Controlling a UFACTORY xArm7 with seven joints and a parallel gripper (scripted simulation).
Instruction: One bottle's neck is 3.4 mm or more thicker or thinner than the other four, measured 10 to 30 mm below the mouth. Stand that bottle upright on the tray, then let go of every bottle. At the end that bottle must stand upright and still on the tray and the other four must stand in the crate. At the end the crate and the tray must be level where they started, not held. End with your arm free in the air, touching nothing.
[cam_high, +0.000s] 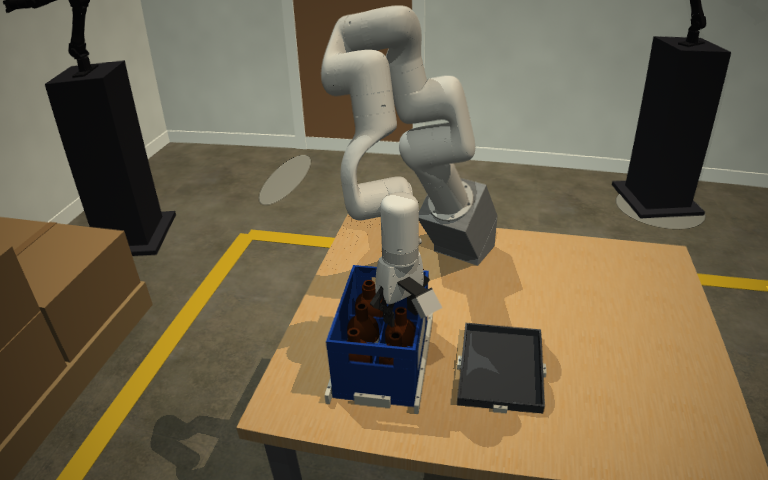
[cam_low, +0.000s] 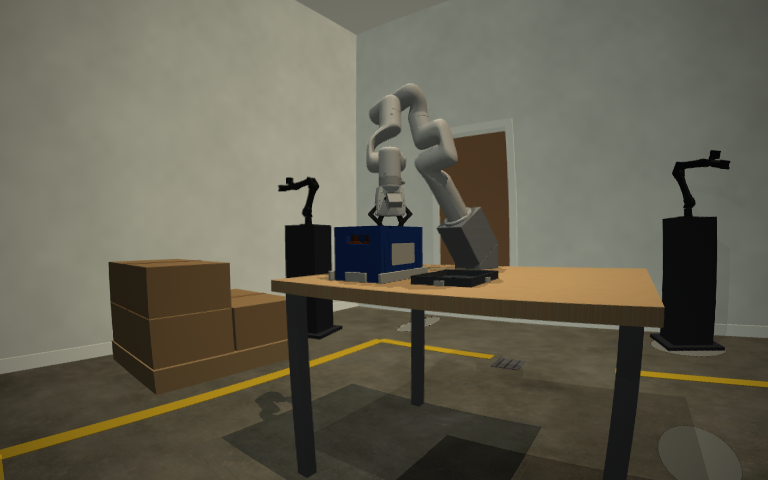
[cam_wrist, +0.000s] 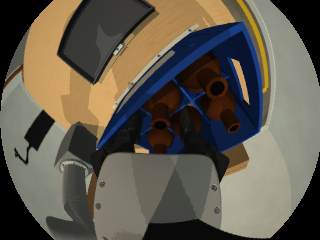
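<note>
The blue crate (cam_high: 376, 345) stands on the left part of the table and holds several brown bottles (cam_high: 362, 325), all upright. It also shows in the wrist view (cam_wrist: 200, 90) and in the side view (cam_low: 378, 253). My gripper (cam_high: 386, 308) (cam_low: 389, 222) points straight down, with its fingertips at the crate's rim over the back cells. In the wrist view the gripper (cam_wrist: 160, 135) is open, with one finger on each side of a bottle's mouth (cam_wrist: 160, 127). I cannot tell whether the fingers touch the neck. The dark tray (cam_high: 500, 366) lies empty to the right of the crate.
My arm's grey base (cam_high: 458, 226) stands on the table behind the crate. Small grey brackets (cam_high: 372, 399) hold the crate and the tray at their edges. Cardboard boxes (cam_high: 50, 294) stand on the floor to the left, and black pedestals (cam_high: 676, 124) at the back.
</note>
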